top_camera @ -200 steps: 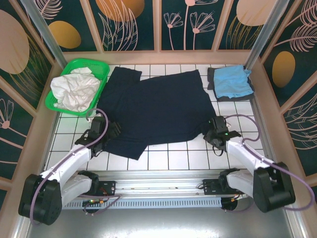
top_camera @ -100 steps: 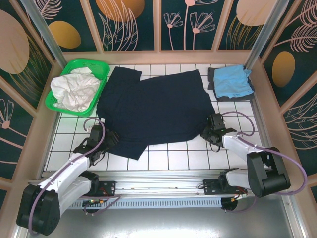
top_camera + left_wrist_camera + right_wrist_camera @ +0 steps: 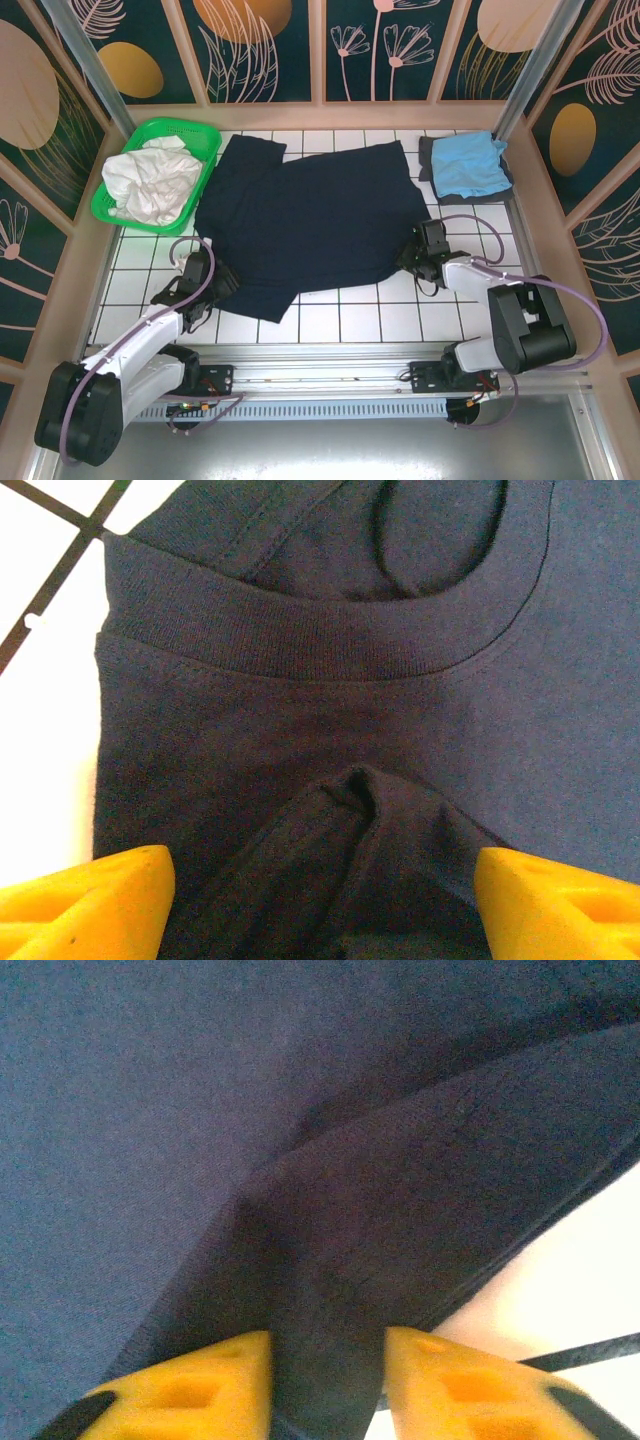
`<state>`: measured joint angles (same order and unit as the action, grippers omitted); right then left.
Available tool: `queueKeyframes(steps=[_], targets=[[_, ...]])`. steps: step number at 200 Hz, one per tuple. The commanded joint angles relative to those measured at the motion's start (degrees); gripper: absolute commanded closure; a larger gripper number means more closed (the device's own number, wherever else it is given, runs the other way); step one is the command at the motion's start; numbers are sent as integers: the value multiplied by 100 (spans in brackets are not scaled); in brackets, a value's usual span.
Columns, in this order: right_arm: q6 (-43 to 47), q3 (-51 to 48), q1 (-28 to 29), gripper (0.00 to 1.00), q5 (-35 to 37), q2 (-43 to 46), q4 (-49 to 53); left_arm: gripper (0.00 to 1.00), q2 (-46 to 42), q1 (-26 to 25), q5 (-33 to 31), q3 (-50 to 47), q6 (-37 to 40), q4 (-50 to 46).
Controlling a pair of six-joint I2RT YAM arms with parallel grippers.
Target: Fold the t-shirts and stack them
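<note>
- Seeing, from the top view, the navy t-shirt (image 3: 310, 225) lying spread and creased across the middle of the tiled table (image 3: 350, 320), with a layer doubling over at its near-left corner.
- Picking out, in the left wrist view, detail lost from above — the ribbed collar (image 3: 300, 645) curving across the cloth and a small bunched ridge rising just below it.
- Finding the left gripper (image 3: 212, 282) sitting at that near-left corner, its yellow fingers (image 3: 85, 900) standing wide apart on either side of the ridge and gripping nothing.
- Finding the right gripper (image 3: 418, 255) resting at the shirt's near-right edge. Up close in the right wrist view, its fingers (image 3: 190, 1390) are standing narrow and pinching a raised fold of the navy cloth, with white table showing beside the hem.
- Taking in the surroundings from above — a folded light blue t-shirt (image 3: 468, 165) lying on a dark grey t-shirt (image 3: 428, 160) at the far-right corner, apart from the navy one.
- Noting a green basket (image 3: 110, 210) holding white cloth (image 3: 150, 180) at the far left, just beside the navy sleeve.
</note>
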<state>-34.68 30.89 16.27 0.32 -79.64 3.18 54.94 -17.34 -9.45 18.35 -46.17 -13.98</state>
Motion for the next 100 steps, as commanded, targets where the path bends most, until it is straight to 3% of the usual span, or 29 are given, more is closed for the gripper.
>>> queueKeyframes(steps=[1,42,73,100], targets=[[67,145,26,74,78,-35,131,22,59,24,-75,176,-19,-87],[169,319,-26,91,748,792,1000,24,25,26,96,164,-15,-39],[280,647,-45,92,1221,1248,1787,28,-160,-67,296,47,-300,-177],[424,846,-53,91,1282,1397,2071,28,-484,-602,64,82,-729,-388]])
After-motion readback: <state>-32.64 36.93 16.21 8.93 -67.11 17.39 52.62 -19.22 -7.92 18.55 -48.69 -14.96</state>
